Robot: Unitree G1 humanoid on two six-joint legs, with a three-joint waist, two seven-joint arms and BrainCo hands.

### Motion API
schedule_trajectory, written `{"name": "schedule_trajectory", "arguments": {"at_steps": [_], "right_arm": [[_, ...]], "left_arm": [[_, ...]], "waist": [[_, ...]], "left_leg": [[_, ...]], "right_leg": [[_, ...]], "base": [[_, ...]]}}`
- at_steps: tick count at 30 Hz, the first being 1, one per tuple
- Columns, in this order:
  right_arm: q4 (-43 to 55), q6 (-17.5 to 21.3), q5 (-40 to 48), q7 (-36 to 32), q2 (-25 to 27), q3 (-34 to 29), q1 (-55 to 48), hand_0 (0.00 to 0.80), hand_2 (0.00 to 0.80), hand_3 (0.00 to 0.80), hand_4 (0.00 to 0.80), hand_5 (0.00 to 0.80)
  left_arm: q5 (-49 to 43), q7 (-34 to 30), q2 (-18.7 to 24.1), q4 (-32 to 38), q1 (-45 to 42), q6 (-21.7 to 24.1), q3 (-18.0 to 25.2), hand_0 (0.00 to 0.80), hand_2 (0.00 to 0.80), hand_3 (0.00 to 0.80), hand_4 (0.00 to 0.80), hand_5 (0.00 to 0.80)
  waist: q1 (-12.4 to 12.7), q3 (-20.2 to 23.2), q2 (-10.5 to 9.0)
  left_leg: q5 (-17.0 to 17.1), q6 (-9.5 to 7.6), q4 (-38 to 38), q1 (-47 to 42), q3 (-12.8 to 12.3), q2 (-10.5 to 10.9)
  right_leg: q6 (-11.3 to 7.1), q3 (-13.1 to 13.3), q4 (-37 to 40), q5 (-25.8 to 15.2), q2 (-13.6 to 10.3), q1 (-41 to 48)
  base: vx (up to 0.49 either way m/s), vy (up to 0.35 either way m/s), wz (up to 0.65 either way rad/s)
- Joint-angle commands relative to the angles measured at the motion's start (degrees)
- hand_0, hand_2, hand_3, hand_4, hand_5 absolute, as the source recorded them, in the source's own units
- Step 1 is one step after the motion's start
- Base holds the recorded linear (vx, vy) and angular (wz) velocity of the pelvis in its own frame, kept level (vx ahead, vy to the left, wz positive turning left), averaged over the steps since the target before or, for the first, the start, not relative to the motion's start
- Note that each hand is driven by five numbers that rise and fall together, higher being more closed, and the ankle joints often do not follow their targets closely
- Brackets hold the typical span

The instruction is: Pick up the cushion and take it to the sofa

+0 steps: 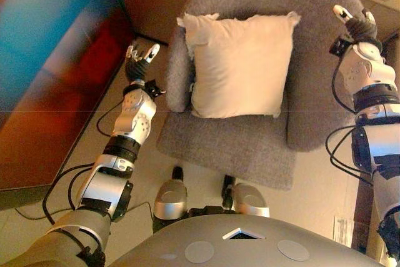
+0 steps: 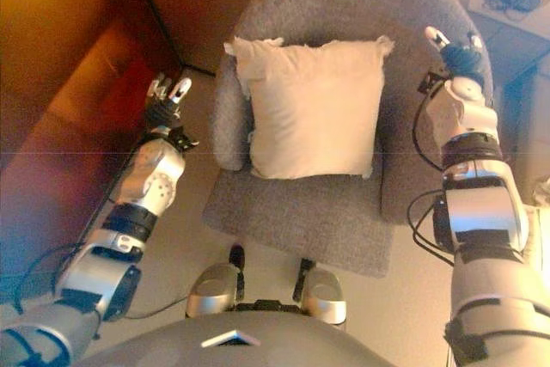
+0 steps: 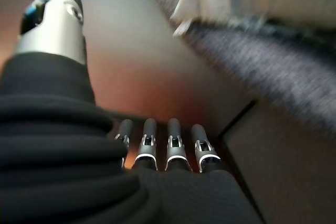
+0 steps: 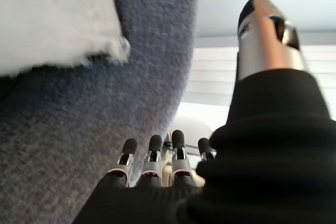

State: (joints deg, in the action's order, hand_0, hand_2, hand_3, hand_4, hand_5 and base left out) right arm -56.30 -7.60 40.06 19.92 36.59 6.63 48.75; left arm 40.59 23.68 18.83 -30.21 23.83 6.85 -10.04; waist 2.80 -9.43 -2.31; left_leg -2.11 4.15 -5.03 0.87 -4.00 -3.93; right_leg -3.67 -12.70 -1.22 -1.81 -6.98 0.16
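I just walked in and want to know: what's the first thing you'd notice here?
The big cream cushion catches the eye first, propped against the back of a grey armchair in the middle of the scene. Next come the robot's two hands, both open and empty: the left hand just outside the chair's left arm, the right hand raised by its right arm. Neither touches the cushion.
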Motion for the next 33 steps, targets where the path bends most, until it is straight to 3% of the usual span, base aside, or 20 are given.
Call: {"name": "schedule_trajectory", "arguments": {"at_steps": [1,8,15,17,24,26,30,33], "right_arm": [[4.33,3.86,-0.54,0.08,3.19,-0.56,-4.17,0.000,0.000,0.000,0.000,0.000],[19.64,4.76,-0.66,-6.26,-0.60,-3.05,-18.14,0.000,0.000,0.000,0.000,0.000],[36.73,11.35,-1.92,-16.02,-11.49,-4.86,-39.93,0.000,0.000,0.000,0.000,0.000],[39.17,11.57,-1.47,-19.20,-14.89,-3.56,-44.10,0.000,0.000,0.000,0.000,0.000],[40.53,12.51,5.07,-25.22,-19.24,0.59,-50.74,0.000,0.000,0.000,0.000,0.000],[39.97,13.48,4.79,-25.39,-20.23,1.08,-51.28,0.000,0.000,0.000,0.000,0.000],[37.39,13.80,11.67,-27.26,-22.49,2.26,-52.57,0.000,0.000,0.000,0.000,0.000],[36.42,13.30,14.80,-27.15,-24.33,3.70,-52.35,0.000,0.000,0.000,0.000,0.000]], "left_arm": [[-5.06,0.30,2.47,2.31,-2.18,1.91,-0.07,0.000,0.000,0.000,0.000,0.000],[-5.82,-8.57,3.21,6.86,-11.98,1.85,2.60,0.000,0.000,0.000,0.000,0.000],[-1.65,-20.46,-0.40,14.50,-23.91,0.26,3.38,0.000,0.000,0.000,0.000,0.000],[-1.72,-22.59,-0.97,15.78,-27.00,-0.29,2.62,0.000,0.000,0.000,0.000,0.000],[1.11,-30.43,-0.07,16.22,-32.03,-0.55,0.95,0.000,0.000,0.000,0.000,0.000],[1.19,-31.16,0.03,16.20,-32.32,-0.01,0.73,0.000,0.000,0.000,0.000,0.000],[-0.15,-30.04,-0.26,16.40,-32.56,3.12,-0.72,0.000,0.000,0.000,0.000,0.000],[1.71,-28.79,-0.41,17.18,-31.52,3.74,-3.22,0.000,0.000,0.000,0.000,0.000]], "waist": [[1.66,5.29,-1.22],[0.47,5.88,-1.01],[-1.27,6.15,-0.96],[-1.85,6.30,-0.93],[-3.58,6.66,-0.63],[-3.93,6.70,-0.43],[-4.68,6.41,-0.03],[-5.48,5.64,0.94]], "left_leg": [[4.40,1.04,0.25,2.57,-1.93,-1.66],[2.85,0.08,0.19,0.63,-2.34,-0.48],[1.81,-1.36,0.70,-1.00,-3.55,0.66],[1.62,-1.59,0.89,-1.59,-4.06,0.87],[1.11,-1.91,0.75,-3.11,-6.14,1.69],[1.14,-1.92,0.45,-3.18,-6.36,1.79],[0.52,-2.28,-2.70,-1.92,-4.40,2.95],[0.62,-2.94,0.31,-1.73,-4.61,3.23]], "right_leg": [[-1.81,1.49,-1.44,-1.09,-1.79,-0.84],[-1.61,3.54,0.47,-2.03,-1.54,0.55],[-1.81,5.41,2.11,-3.42,-1.20,0.87],[-2.00,5.83,2.69,-3.93,-1.10,1.01],[-2.82,5.68,4.37,-6.17,-1.29,0.96],[-2.75,6.15,4.72,-6.42,-0.97,0.86],[-2.25,8.66,5.05,-7.14,-0.01,-0.50],[-2.24,8.94,4.90,-7.66,0.39,-2.00]], "base": [[0.119,0.010,-0.01],[0.060,0.031,-0.09],[-0.032,0.031,-0.12],[-0.069,0.025,-0.22],[-0.111,0.013,-0.20],[-0.114,0.008,-0.17],[-0.112,0.026,-0.22],[-0.174,0.072,-0.32]]}}
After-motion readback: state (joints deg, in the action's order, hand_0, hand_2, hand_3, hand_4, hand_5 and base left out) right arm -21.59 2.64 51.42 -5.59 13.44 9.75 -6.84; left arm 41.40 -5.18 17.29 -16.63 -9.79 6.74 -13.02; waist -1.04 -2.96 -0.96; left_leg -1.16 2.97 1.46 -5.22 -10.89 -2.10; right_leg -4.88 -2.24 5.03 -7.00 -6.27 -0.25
